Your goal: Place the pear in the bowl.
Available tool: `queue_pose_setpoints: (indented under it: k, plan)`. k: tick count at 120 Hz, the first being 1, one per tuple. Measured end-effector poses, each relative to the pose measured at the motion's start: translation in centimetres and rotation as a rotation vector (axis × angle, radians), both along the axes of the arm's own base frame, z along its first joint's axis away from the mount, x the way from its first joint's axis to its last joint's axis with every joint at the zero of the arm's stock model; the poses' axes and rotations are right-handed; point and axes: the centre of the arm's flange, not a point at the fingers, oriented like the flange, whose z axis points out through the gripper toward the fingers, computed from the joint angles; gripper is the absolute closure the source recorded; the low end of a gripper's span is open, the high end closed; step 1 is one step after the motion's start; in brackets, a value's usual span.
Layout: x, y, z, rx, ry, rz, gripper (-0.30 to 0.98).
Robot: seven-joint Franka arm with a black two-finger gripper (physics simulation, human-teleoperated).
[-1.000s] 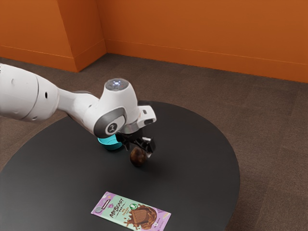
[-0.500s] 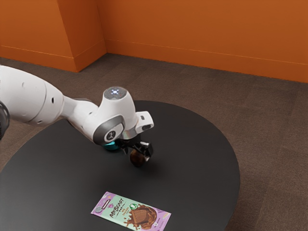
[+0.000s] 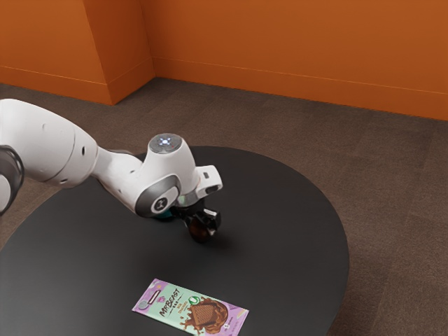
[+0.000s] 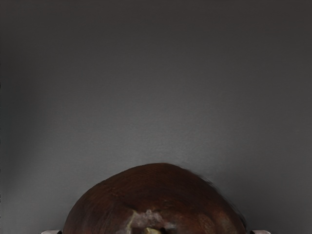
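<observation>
Wrist view: the dark pear (image 4: 161, 195) sits between the jaws, which stand apart around it.

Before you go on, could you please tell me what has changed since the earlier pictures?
My end effector has come down around the pear, and my arm now hides more of the teal bowl. I cannot tell whether the pear is gripped yet. The pear and the chocolate bar stayed where they were, as did the visible part of the bowl.
</observation>
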Motion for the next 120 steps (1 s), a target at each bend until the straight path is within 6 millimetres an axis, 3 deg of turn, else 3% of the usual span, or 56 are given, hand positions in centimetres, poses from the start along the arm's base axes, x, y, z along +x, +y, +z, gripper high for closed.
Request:
queue_pose_setpoints:
  k: [27, 45, 61, 80, 88, 100, 120]
  plan:
    - [0.0, -0.1, -0.2, 0.001, -0.001, -0.004, 0.26]
    - [-0.1, 0.5, 3.2, -0.004, -0.037, 0.007, 0.31]
    - [-0.2, 4.7, 5.8, -0.005, -0.061, 0.081, 0.33]
    - [0.8, 13.6, 8.1, -0.001, -0.106, 0.232, 0.34]
    - [1.9, 16.4, 8.6, 0.004, -0.125, 0.275, 0.34]
    - [3.9, 18.5, 7.8, 0.013, -0.135, 0.299, 0.34]
    - [5.0, 18.8, 6.5, 0.018, -0.124, 0.295, 0.34]
